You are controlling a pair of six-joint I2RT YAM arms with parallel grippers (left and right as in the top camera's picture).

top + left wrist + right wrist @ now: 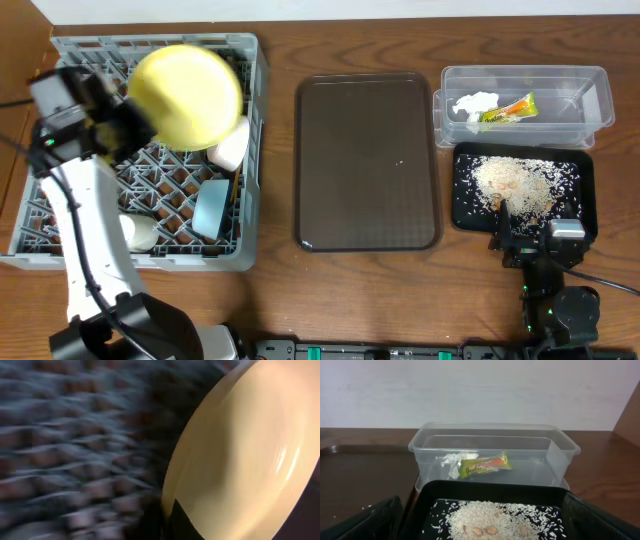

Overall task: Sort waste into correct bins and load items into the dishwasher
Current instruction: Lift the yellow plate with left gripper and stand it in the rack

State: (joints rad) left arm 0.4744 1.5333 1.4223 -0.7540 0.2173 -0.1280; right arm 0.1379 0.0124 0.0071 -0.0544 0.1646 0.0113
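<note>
The clear tub (592, 100) holds tissue (474, 103) and wrapper (508, 110); black tray (584, 206) holds rice scraps (512, 182).

Motion-blurred yellow plate (186, 95) above the grey rack (200, 262), covering the rack's far pegs, left tool (133, 120) tips hidden at the plate's rim, rack a smear in the left wrist view, plate cropped there by the frame edges.

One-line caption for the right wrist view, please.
Tissue and snack wrapper in the clear tub, rice scraps in the black tray in front.
</note>
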